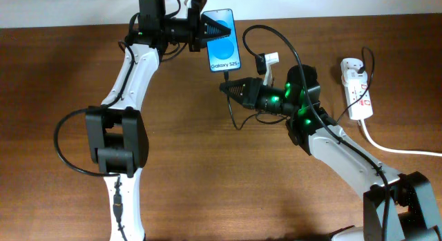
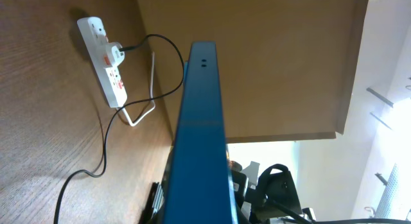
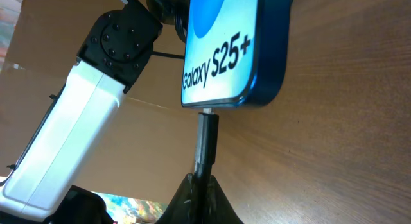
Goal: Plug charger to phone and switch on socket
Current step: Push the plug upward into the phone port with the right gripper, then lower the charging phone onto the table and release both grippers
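The phone (image 1: 222, 41), blue screen reading "Galaxy S25+", is held at the back of the table by my left gripper (image 1: 204, 30), which is shut on its upper end. In the left wrist view the phone (image 2: 200, 134) runs edge-on up the frame. My right gripper (image 1: 231, 88) is shut on the charger plug (image 3: 207, 144); its tip touches the port on the phone's bottom edge (image 3: 225, 54). The black charger cable (image 1: 276, 35) loops back to the white socket strip (image 1: 356, 89) at the right, which also shows in the left wrist view (image 2: 103, 60).
A thick white cord (image 1: 394, 148) runs from the socket strip toward the right edge. A white adapter (image 1: 268, 59) sits near the right arm. A brown cardboard wall (image 2: 257, 57) stands at each side of the table.
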Robot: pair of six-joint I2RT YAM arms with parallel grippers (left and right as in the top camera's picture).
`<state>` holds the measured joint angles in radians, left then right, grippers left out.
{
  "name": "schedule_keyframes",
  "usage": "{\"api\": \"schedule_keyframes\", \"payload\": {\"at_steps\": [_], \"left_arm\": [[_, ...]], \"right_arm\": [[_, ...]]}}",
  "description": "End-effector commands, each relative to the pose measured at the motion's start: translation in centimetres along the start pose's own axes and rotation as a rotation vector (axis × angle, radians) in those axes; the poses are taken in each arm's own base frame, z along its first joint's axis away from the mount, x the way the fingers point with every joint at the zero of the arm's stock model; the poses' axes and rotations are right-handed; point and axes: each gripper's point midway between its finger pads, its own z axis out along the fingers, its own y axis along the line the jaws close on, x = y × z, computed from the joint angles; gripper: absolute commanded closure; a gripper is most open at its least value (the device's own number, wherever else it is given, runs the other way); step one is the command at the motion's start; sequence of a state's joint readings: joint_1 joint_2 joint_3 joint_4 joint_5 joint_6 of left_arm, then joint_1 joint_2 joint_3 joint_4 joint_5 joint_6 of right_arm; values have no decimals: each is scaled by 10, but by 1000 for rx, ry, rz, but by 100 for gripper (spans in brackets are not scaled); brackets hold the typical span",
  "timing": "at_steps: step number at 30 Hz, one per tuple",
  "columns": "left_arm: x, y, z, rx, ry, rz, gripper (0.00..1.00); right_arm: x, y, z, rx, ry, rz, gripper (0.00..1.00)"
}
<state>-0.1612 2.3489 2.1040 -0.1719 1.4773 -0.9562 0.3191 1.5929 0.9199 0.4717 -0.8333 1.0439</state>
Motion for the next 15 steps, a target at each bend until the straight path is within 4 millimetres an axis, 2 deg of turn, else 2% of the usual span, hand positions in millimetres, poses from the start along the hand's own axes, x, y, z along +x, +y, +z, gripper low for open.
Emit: {"api": "schedule_keyframes", "payload": {"at_steps": [1, 3, 5, 6, 7, 10, 12, 14, 15], "left_arm": [[20, -25, 13, 63, 105, 34, 100], [19, -24, 10, 61, 99, 35, 100], [17, -24, 6, 59, 90, 34, 100], [16, -23, 3, 58, 86, 34, 100], [15, -23, 1, 57, 81, 34, 100], [13, -23, -3, 54, 72, 35, 100], [12, -22, -3, 52, 66, 69, 100], [10, -14, -3, 47, 58, 88, 100], [8, -5, -2, 42, 53, 78, 100]], "right_arm": [[-29, 6, -2, 2, -77, -44, 96], [-24, 8, -3, -14, -43, -49, 96], [-9, -4, -3, 20, 23, -31, 78], [-3, -3, -3, 12, 50, -52, 68], [-1, 1, -3, 1, 61, -64, 63], [0, 15, -12, 5, 59, -118, 57], [4, 18, -26, 89, 45, -159, 55], [2, 26, -52, 238, -14, -246, 53], [-3, 36, -66, 293, -56, -293, 53]]}}
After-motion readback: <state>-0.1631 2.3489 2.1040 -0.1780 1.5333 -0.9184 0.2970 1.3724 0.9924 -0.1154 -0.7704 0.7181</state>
